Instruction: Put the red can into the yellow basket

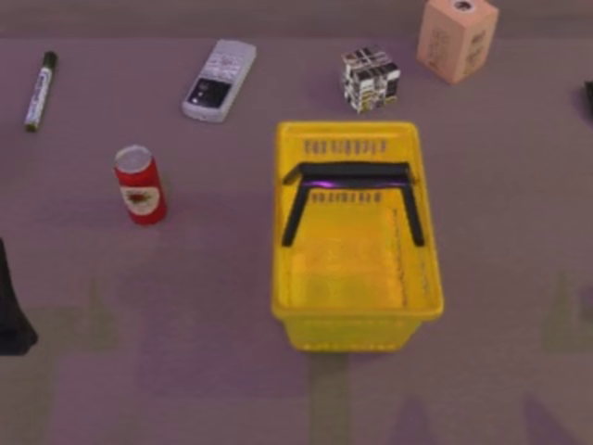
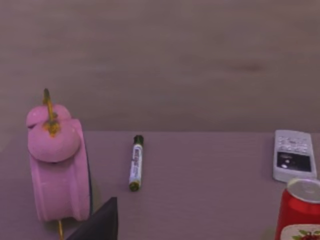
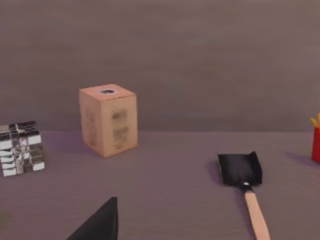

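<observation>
The red can (image 1: 141,185) stands upright on the left part of the table, with a silver top and a white label; in the left wrist view the red can (image 2: 300,212) shows at the frame's edge. The yellow basket (image 1: 357,287) sits in the middle with its black handle (image 1: 352,176) raised and nothing inside. My left arm (image 1: 13,315) is parked at the table's left edge, nearer the front than the can and well apart from it. Only a dark part of my right gripper (image 3: 100,222) shows, in its own wrist view; it is outside the top view.
Along the back lie a marker (image 1: 40,90), a grey remote (image 1: 220,80), a patterned cube (image 1: 371,80) and a peach box (image 1: 456,37). A pink alarm clock (image 2: 57,160) stands near the left arm. A black shovel (image 3: 242,175) lies at the right.
</observation>
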Action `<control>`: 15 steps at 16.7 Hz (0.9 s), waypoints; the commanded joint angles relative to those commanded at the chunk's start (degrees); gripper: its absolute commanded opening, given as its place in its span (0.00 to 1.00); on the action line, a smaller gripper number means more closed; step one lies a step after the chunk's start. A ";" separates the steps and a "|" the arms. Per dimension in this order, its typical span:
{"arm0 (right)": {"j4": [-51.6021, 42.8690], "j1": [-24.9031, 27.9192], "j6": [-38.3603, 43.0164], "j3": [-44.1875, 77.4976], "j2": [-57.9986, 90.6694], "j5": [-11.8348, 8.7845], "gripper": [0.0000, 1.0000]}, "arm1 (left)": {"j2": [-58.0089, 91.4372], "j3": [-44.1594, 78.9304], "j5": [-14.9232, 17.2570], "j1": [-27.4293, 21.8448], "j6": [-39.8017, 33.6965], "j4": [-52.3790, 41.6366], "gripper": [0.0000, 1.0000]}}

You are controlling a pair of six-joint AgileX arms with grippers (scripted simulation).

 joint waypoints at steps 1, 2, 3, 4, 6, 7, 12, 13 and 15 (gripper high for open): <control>0.00 0.00 0.00 0.00 0.00 0.00 1.00 | 0.00 0.00 0.00 0.00 0.00 0.00 1.00; 0.00 0.00 0.00 0.00 0.00 0.00 1.00 | 0.00 0.00 0.00 0.00 0.00 0.00 1.00; 0.00 0.00 0.00 0.00 0.00 0.00 1.00 | 0.49 0.56 0.09 -0.15 0.17 -0.46 1.00; 0.00 0.00 0.00 0.00 0.00 0.00 1.00 | 1.53 1.70 0.26 -0.46 0.53 -1.40 1.00; 0.00 0.00 0.00 0.00 0.00 0.00 1.00 | 5.29 5.67 0.75 -1.42 1.77 -4.68 1.00; 0.00 0.00 0.00 0.00 0.00 0.00 1.00 | 7.97 8.40 1.02 -2.02 2.63 -6.94 1.00; 0.00 0.00 0.00 0.00 0.00 0.00 1.00 | 28.35 27.94 2.39 -5.73 8.82 -22.79 1.00; 0.00 0.00 0.00 0.00 0.00 0.00 1.00 | 33.56 32.73 2.62 -6.51 10.31 -26.51 1.00; 0.00 0.00 0.00 0.00 0.00 0.00 1.00 | 44.77 42.82 2.98 -8.01 13.39 -34.10 1.00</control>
